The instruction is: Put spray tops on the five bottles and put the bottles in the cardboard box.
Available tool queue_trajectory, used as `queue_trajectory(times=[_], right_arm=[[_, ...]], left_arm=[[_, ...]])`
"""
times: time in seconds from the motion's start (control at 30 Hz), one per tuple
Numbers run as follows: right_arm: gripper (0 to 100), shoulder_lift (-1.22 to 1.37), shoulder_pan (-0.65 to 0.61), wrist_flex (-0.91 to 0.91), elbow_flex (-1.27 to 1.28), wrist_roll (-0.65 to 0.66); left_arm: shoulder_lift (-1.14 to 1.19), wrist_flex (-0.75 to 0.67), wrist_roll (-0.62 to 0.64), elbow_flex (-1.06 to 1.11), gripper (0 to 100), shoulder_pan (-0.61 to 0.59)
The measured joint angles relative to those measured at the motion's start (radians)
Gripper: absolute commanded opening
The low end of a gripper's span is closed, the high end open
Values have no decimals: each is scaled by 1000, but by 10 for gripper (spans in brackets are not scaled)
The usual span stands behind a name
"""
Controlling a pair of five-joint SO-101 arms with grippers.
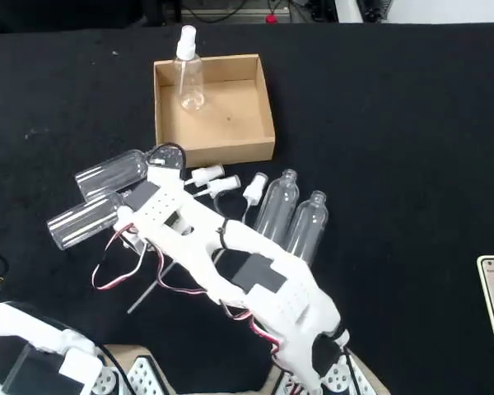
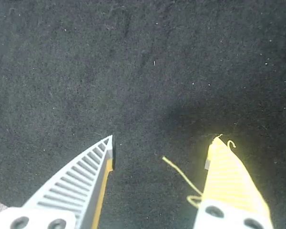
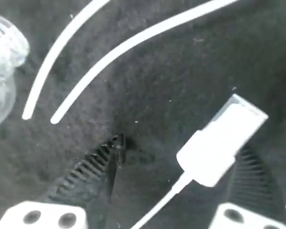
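Spray top [image 3: 222, 141] lies between jaws of right hand [image 3: 181, 150]

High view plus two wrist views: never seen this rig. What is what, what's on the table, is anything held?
Two small robot arms sit at a black table. The high view is a fixed camera looking down; each wrist view is a camera on one arm, looking past its gripper. The white arm stretched across the middle is the right arm. On the table: a cardboard box with one capped bottle in it, four bottles without tops, and loose spray tops between them. The right gripper is open, a spray top lying between its fingers, not clamped. The left gripper is open over bare table, holding nothing.
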Motion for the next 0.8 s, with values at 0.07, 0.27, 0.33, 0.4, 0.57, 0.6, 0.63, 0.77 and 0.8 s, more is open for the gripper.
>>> queue_trajectory(times=[0.07, 0.27, 0.33, 0.4, 0.57, 0.6, 0.63, 0.77, 0.8], right_arm=[[336, 5, 0, 48, -21, 21], [335, 8, 2, 236, -78, 238], [309, 8, 12, 272, -81, 325], [232, 8, 26, 285, -81, 400], [44, 8, 26, 275, -81, 491], [31, 8, 28, 258, -81, 514], [29, 8, 28, 244, -81, 545], [31, 8, 31, 227, -81, 689], [31, 8, 31, 226, -81, 717]], left_arm=[[0, 0, 0, 0, 307, 0], [0, 0, 0, 0, 307, 0], [0, 0, 0, 0, 307, 0], [0, 0, 0, 0, 307, 0], [0, 0, 0, 0, 307, 0], [0, 0, 0, 0, 307, 0], [0, 0, 0, 0, 307, 0], [0, 0, 0, 0, 307, 0], [0, 0, 0, 0, 307, 0]])
